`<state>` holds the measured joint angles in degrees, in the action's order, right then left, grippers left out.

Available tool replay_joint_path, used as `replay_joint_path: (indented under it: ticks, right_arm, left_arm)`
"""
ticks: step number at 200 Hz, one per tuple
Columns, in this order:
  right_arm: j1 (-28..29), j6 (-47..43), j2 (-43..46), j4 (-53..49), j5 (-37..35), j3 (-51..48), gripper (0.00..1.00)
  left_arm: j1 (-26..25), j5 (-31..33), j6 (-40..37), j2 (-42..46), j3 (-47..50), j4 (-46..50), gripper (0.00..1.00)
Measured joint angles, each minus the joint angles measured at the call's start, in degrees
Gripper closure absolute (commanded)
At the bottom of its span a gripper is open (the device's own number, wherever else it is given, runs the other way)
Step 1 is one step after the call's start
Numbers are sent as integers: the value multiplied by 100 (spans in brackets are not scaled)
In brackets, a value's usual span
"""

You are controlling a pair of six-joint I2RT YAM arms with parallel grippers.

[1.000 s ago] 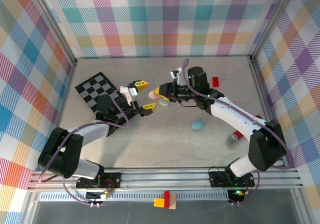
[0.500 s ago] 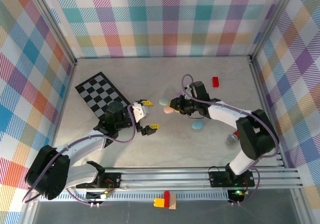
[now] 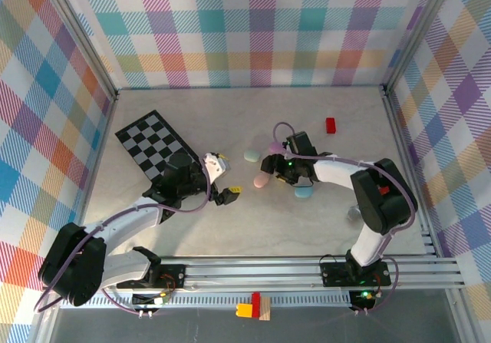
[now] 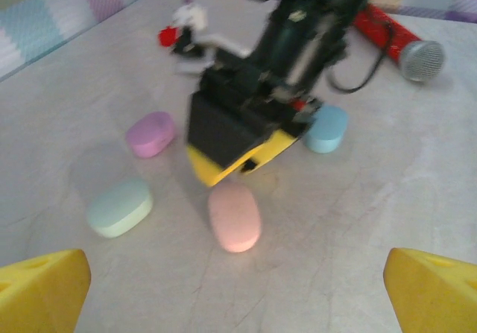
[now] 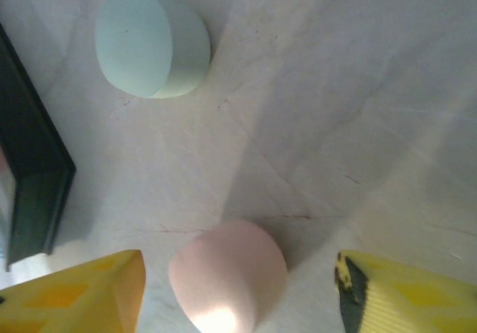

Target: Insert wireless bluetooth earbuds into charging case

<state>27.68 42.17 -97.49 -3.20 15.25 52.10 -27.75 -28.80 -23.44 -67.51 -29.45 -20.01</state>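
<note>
Centre of the top view, slightly right: pink case (image 3: 260,181) lies flat on the worktop (image 3: 307,228), closed. I see the right gripper (image 5: 237,292) straddling it, jaws parted with a gap on each side, gripping nothing. Mint case (image 3: 251,156) is just up-left of it, purple case (image 3: 275,145) above, blue case (image 3: 304,192) to the right, all apart from one another. Left gripper (image 3: 225,176) sits just left of the pink case, jaws spread wide, empty.

Overhead; wrists close on pink case (image 5: 227,273)
</note>
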Motion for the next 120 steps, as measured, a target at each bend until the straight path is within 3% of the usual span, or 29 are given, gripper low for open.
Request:
replay_joint_path:
  ticks: [49,88,120]
  right_arm:
    - [-229,-927,1574,-520,-1663,-35,10]
    - [-468,-2643,2933,439,-3320,-1027,0]
    - [-990,-3788,2850,1676,-3687,-2109,1]
  left_arm:
    - [776,1532,750,293,142,-326,0]
    - [1421,2782,1058,695,758,-750,0]
    - [1753,3311,1217,361,1196,-1401,0]
